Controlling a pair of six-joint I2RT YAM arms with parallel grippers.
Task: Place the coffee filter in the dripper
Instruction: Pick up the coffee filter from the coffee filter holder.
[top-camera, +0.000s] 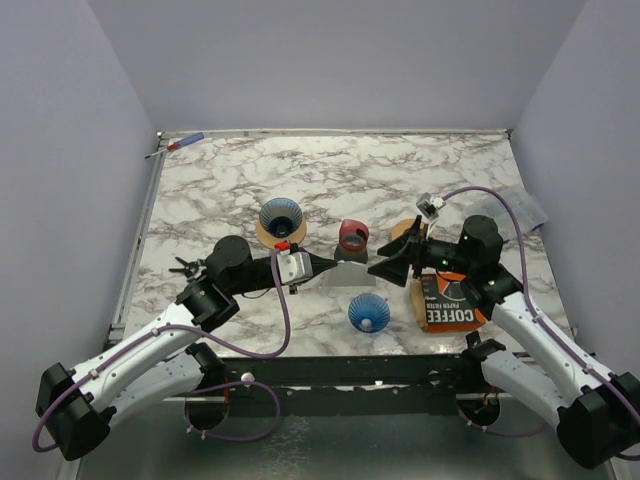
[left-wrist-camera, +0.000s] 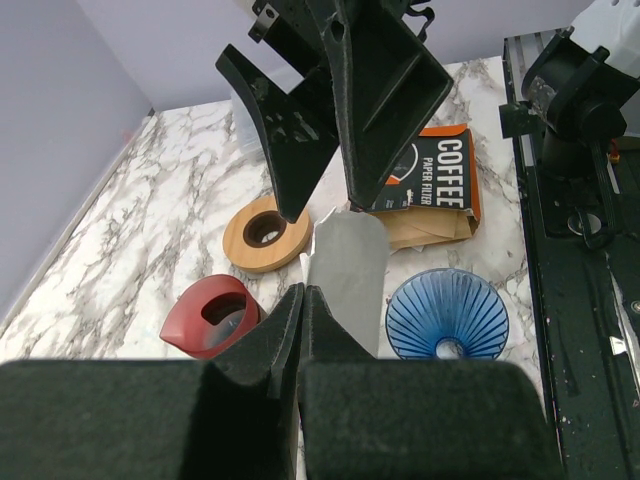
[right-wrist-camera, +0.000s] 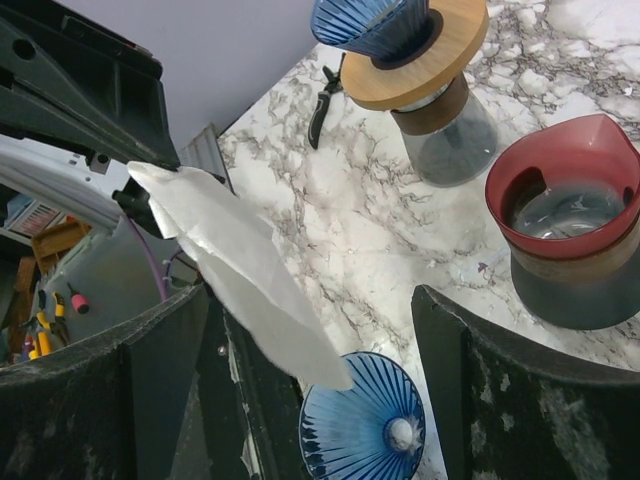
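L claw (left-wrist-camera: 303, 298) clenched on filter (left-wrist-camera: 345, 268), held in air over table (top-camera: 450, 180), near blue dripper (left-wrist-camera: 447, 315). R claw (top-camera: 386, 267) spread wide round filter's free end, not gripping. Filter not in dripper yet; whole placing left.

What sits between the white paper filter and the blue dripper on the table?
Nothing visible. The filter, pinched in the left end effector, hangs close to the dripper; the open right end effector flanks it.
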